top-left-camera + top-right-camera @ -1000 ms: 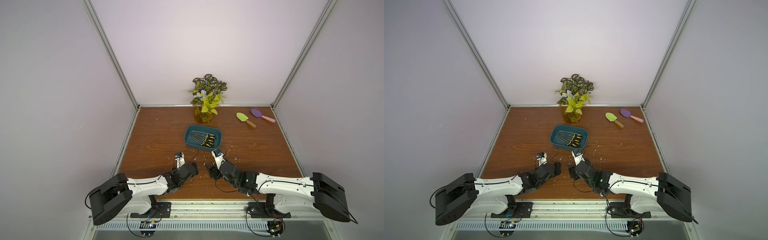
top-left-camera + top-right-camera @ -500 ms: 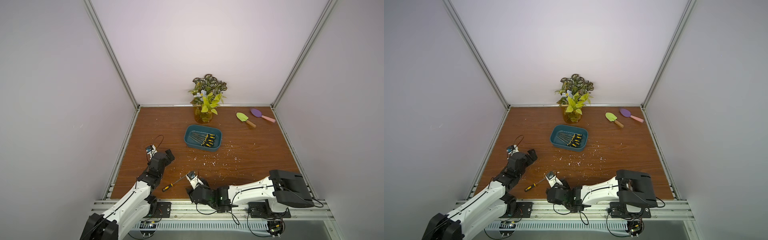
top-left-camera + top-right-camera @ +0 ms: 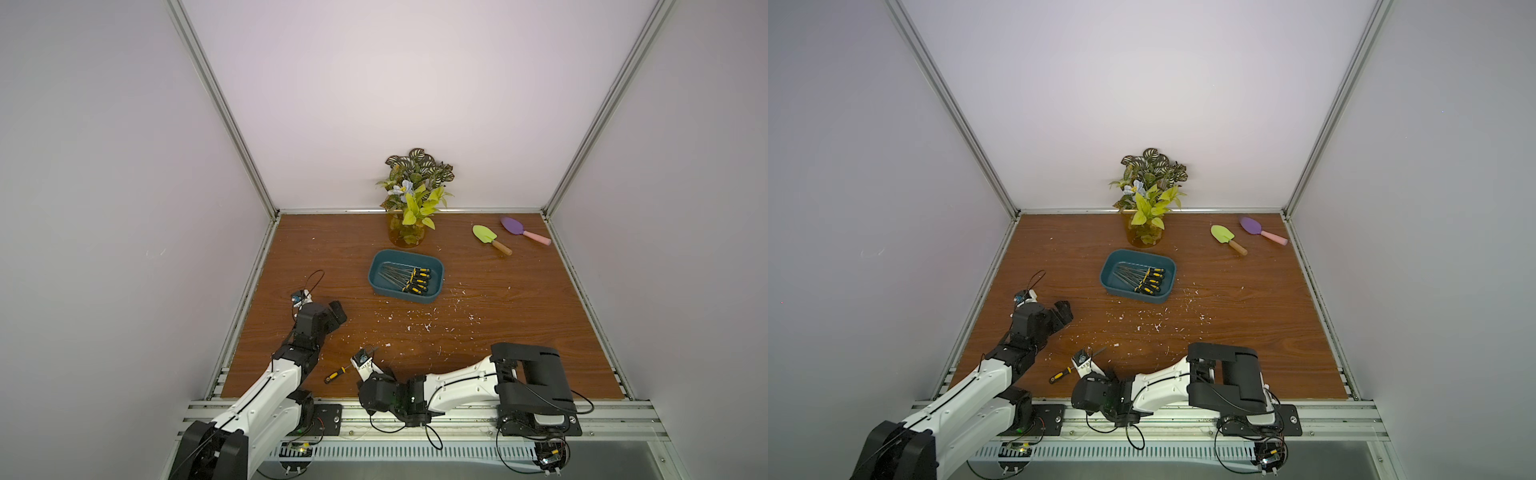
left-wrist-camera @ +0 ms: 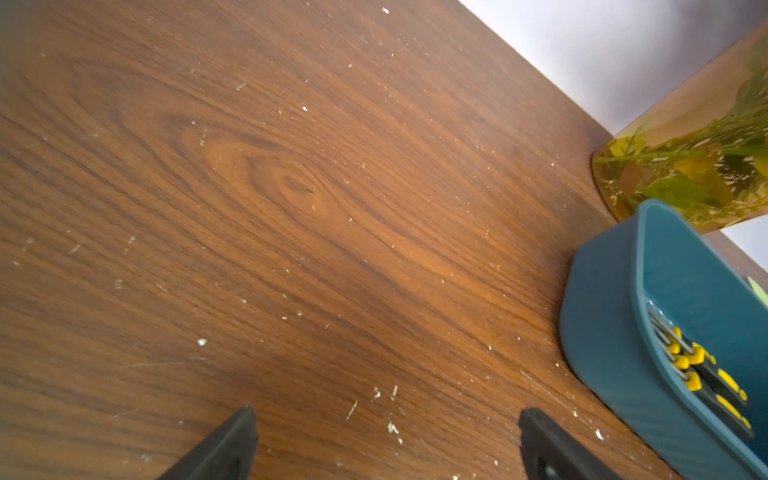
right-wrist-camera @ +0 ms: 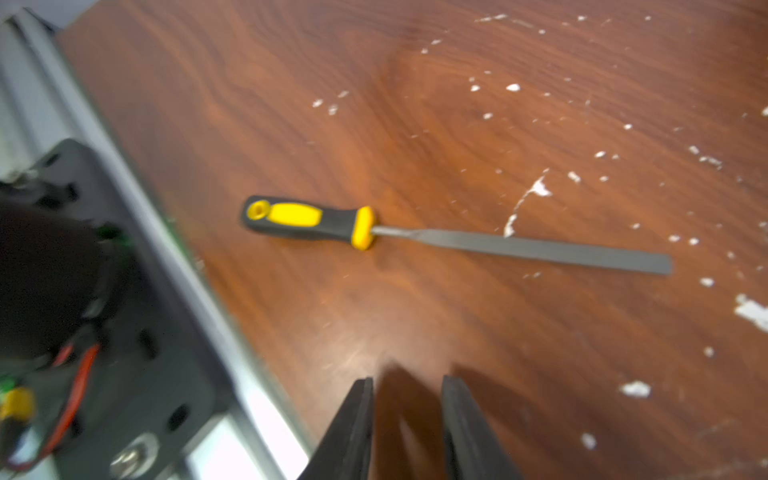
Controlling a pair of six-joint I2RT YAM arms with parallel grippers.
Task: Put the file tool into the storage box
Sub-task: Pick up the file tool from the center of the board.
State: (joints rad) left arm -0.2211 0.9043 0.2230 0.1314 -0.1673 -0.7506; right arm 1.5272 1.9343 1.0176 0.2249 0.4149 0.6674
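A file tool [image 5: 415, 232] with a black and yellow handle lies flat on the wooden table near its front edge, seen in both top views [image 3: 333, 375] [image 3: 1057, 376]. My right gripper [image 5: 407, 382] hovers just short of it with its jaws a narrow gap apart and nothing between them. In the top views its fingers are partly hidden under the right wrist [image 3: 376, 392]. The storage box [image 3: 436, 266] [image 3: 1106, 270] [image 4: 602, 332] sits mid-table and holds several files. My left gripper [image 3: 338, 311] [image 4: 386, 419] stands open over bare table to the left of the box.
An amber vase [image 3: 406, 237] with a plant stands right behind the box. A green trowel [image 3: 484, 233] and a purple trowel [image 3: 515, 226] lie at the back right. White crumbs dot the table's middle. A metal rail [image 5: 137, 199] runs along the front edge by the file's handle.
Both arms have pulled back from the box's front. The left swung to the left side. The right folded down to the front edge beside the file, and its jaws have narrowed.
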